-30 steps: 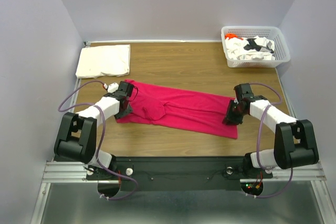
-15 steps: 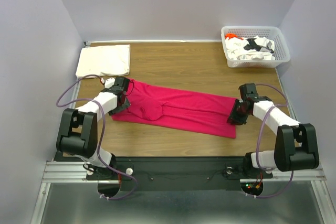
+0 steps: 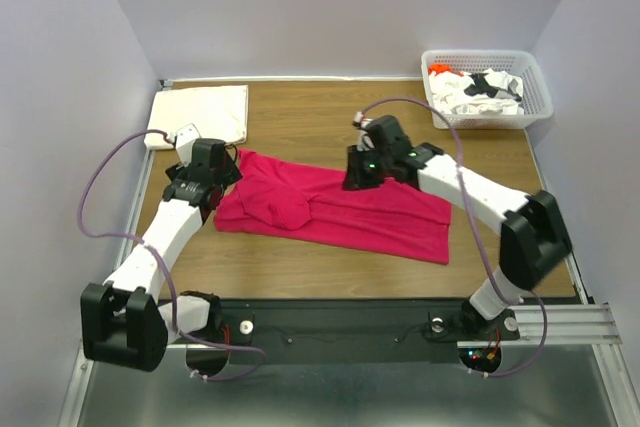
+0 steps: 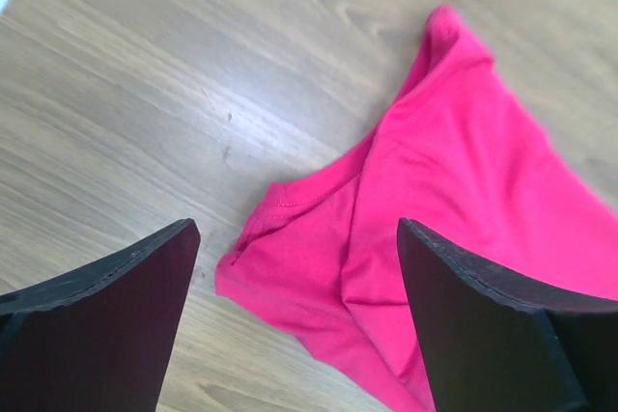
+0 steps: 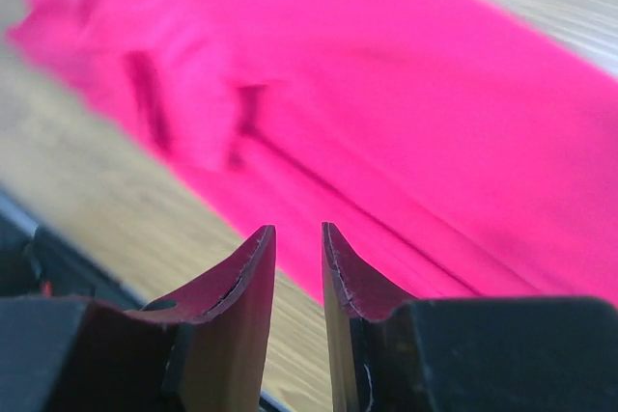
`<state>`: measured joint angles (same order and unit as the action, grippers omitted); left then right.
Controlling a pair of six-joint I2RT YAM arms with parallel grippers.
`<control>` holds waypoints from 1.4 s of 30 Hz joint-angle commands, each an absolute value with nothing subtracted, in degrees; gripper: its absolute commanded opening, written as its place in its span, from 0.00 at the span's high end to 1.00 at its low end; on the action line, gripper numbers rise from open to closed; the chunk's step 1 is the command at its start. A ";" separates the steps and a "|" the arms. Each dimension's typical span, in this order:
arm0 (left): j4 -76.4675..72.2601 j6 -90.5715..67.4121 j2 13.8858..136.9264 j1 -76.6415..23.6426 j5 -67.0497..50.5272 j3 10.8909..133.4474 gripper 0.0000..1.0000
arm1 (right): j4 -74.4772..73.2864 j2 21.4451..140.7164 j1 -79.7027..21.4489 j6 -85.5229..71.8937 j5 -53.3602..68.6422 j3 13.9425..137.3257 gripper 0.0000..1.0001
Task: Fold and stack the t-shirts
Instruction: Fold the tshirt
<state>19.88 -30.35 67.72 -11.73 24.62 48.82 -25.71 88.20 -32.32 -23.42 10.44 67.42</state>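
Outstretched, left end effector and right end effector hover above magenta t-shirt.

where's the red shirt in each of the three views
Top external: the red shirt lies spread across the middle of the table.
Left wrist: the shirt fills the right half, one end of it near the centre.
Right wrist: the shirt, blurred, covers the upper part of the picture.
Shared landmark: the bare wood of the table along the shirt's edge.
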 commanded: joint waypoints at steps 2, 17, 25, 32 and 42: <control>15.48 -28.30 60.13 -10.90 29.00 42.03 0.04 | -17.59 101.30 -39.97 -20.39 17.92 79.68 0.68; 10.64 -27.77 51.94 -10.81 31.20 38.23 0.05 | -16.00 126.91 -49.04 -20.48 25.31 101.95 0.68; 10.20 -27.25 52.21 -10.72 31.29 38.06 0.05 | -16.00 131.22 -50.10 -20.83 24.70 104.85 0.68; 9.67 -26.81 52.56 -10.72 30.15 37.97 0.06 | -16.17 130.87 -50.36 -19.60 24.43 106.17 0.88; 9.49 -26.81 52.47 -10.81 29.97 37.71 0.06 | -16.70 133.32 -50.63 -12.31 26.62 111.87 0.99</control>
<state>11.70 -27.46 52.75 -11.11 28.95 38.57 -18.48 131.87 -49.98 -16.75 24.51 107.63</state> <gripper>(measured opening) 0.944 0.019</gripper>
